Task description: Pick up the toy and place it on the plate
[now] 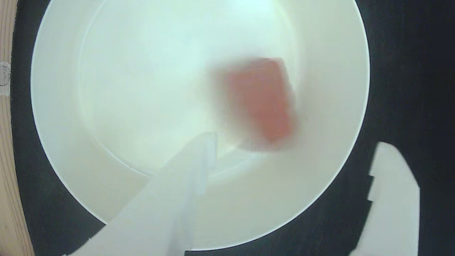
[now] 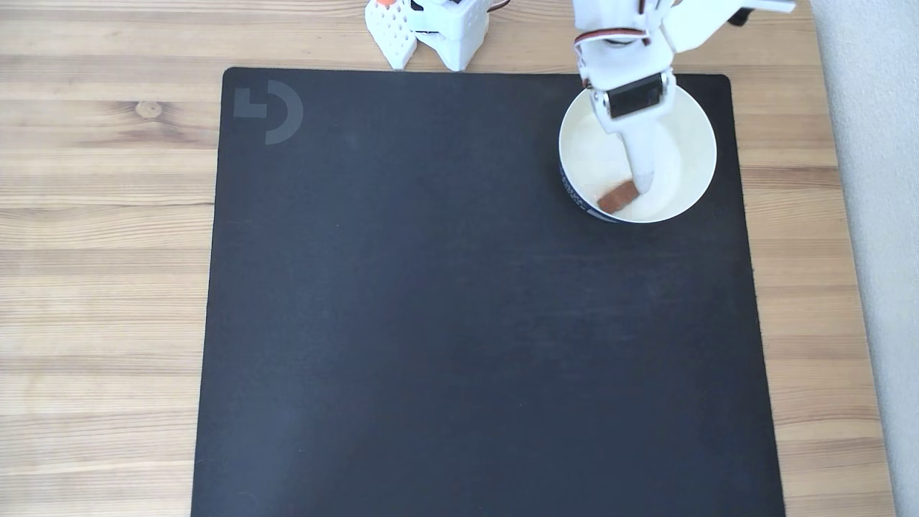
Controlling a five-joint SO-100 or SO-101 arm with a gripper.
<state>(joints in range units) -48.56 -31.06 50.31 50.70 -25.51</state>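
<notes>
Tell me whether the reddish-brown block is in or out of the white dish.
In. The small reddish-brown block lies inside the round white dish, within its rim.

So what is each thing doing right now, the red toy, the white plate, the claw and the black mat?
toy: lying inside the plate, blurry in the wrist view, not gripped.
plate: upright on the mat's far right corner in the fixed view, holding the toy.
claw: open above the plate, fingers spread, one over the bowl and one past its rim.
mat: lying flat on the wooden table.
</notes>
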